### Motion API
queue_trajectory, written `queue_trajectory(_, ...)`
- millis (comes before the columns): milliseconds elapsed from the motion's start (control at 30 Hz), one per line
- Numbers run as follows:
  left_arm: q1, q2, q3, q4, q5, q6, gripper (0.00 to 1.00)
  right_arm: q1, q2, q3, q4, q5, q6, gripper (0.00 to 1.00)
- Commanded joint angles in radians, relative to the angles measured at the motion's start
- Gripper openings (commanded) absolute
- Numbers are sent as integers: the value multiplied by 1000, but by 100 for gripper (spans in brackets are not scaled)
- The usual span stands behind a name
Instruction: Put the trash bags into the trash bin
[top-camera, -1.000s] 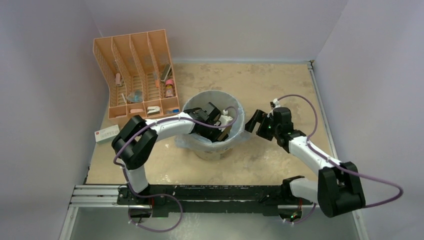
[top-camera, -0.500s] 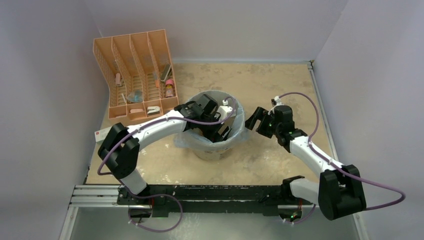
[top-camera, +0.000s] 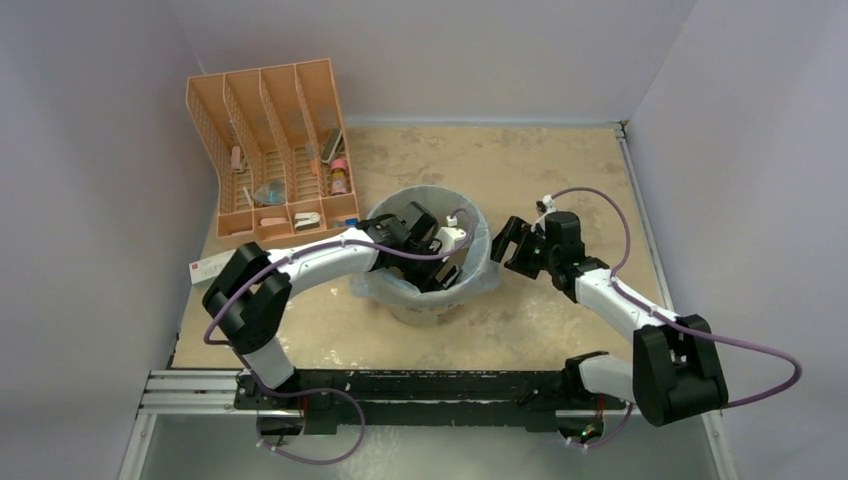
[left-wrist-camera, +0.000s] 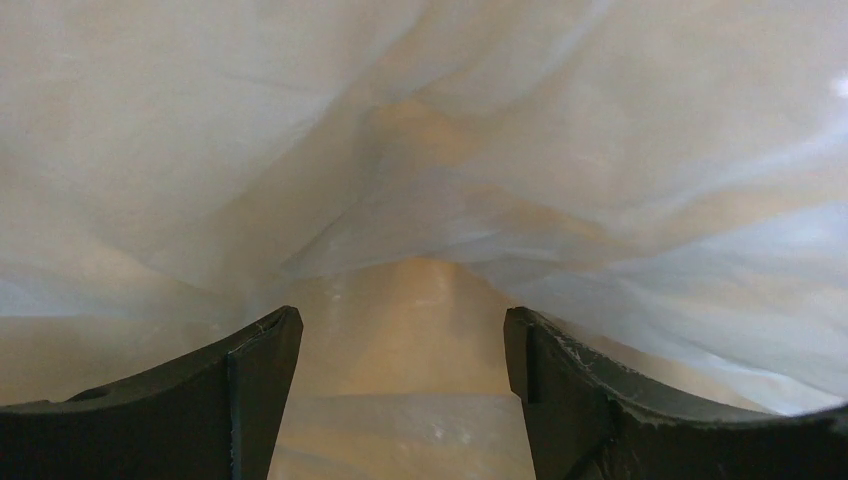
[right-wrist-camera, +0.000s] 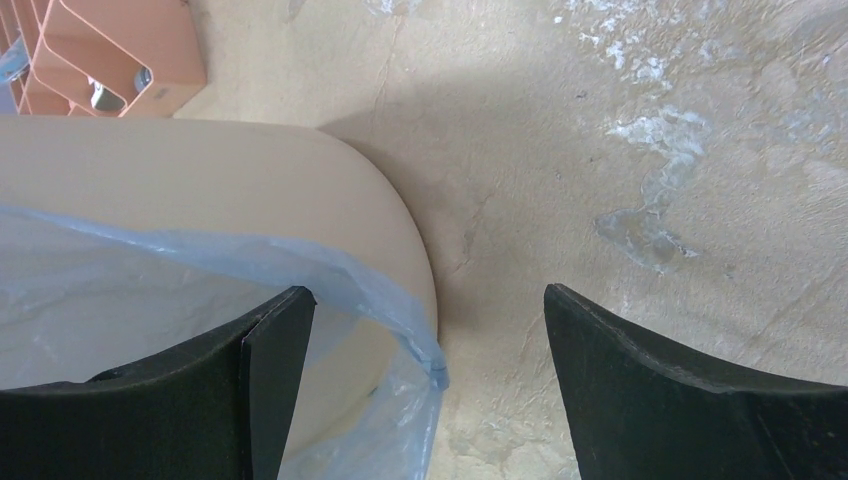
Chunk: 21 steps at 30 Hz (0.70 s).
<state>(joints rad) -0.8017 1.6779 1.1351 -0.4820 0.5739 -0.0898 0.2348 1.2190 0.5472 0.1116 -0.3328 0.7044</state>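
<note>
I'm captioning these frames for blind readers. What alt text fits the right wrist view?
The right gripper, open and empty, hovers beside the cream trash bin, whose light-blue trash bag folds over the rim. An orange rack sits top left on the tan table.

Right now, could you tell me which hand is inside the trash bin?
The left hand, surrounded by the blue bag lining the bin; the right hand is outside, by the rim.
</note>
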Motion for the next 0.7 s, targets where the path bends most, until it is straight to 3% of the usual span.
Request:
queue_trajectory(0, -10, 25, 5, 54, -139, -29, 74, -1, 12, -4, 41, -36, 25, 88)
queue_trajectory(400, -10, -102, 71, 49, -54, -6, 74, -1, -37, 41, -25, 44, 16, 89)
queue_trajectory(667, -14, -39, 59, 19, 68, 26, 73, -1, -1, 31, -8, 9, 9, 89)
